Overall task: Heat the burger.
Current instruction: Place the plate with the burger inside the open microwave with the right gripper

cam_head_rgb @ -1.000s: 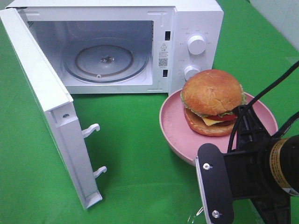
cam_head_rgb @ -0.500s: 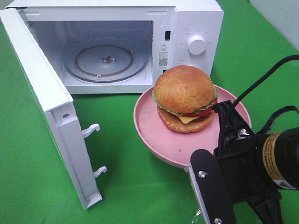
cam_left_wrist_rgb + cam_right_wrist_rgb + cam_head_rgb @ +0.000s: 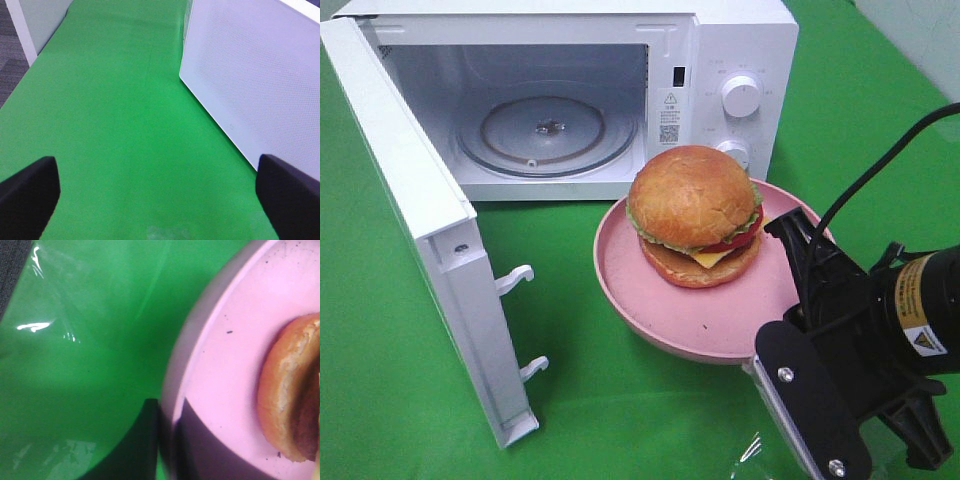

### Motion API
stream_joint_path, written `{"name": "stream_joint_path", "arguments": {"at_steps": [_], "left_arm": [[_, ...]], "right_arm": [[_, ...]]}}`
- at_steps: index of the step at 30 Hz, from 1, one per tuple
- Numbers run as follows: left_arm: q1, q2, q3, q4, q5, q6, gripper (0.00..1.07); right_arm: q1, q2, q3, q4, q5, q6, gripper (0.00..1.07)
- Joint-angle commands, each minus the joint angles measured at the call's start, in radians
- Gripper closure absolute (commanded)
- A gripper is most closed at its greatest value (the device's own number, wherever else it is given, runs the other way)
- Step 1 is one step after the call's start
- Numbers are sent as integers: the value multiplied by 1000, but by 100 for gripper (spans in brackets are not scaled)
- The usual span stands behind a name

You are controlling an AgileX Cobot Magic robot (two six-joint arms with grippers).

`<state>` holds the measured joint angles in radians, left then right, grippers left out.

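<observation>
The burger (image 3: pixel 695 215), with its golden bun, lettuce, tomato and cheese, sits on a pink plate (image 3: pixel 640 290) just in front of the open microwave (image 3: pixel 740 40). My right gripper (image 3: pixel 790 235) is shut on the plate's right rim. In the right wrist view its dark fingers (image 3: pixel 145 445) pinch the rim of the plate (image 3: pixel 225 365), and the edge of the burger (image 3: pixel 290 390) shows beyond. My left gripper (image 3: pixel 160 200) is open with nothing between its fingers, well above the green cloth beside the outer face of the microwave door (image 3: pixel 255 75).
The microwave door (image 3: pixel 410 200) swings out wide to the left, its latch hooks pointing toward the plate. A glass turntable (image 3: pixel 545 130) lies inside the cavity. Two control knobs (image 3: pixel 740 95) are on the right panel. Green cloth covers the table.
The plate with the burger has moved left, from the right of the knobs to the front of the microwave's control panel, carried by my right gripper. The left arm has not moved.
</observation>
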<state>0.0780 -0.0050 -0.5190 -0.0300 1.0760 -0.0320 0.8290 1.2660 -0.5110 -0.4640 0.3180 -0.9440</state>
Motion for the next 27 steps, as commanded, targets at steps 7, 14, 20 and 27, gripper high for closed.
{"name": "stream_joint_path", "arguments": {"at_steps": [7, 14, 20, 27], "left_arm": [[2, -15, 3, -7, -9, -1, 8], [2, -15, 3, -7, -9, -1, 8], [2, -15, 3, -7, -9, -1, 8], [2, -15, 3, -7, -9, -1, 8]], "right_arm": [[-106, -7, -2, 265, -56, -422, 105], [-156, -7, -13, 341, -52, -531, 105], [-164, -7, -45, 395, -43, -584, 105], [-162, -7, -45, 354, -44, -555, 105]]}}
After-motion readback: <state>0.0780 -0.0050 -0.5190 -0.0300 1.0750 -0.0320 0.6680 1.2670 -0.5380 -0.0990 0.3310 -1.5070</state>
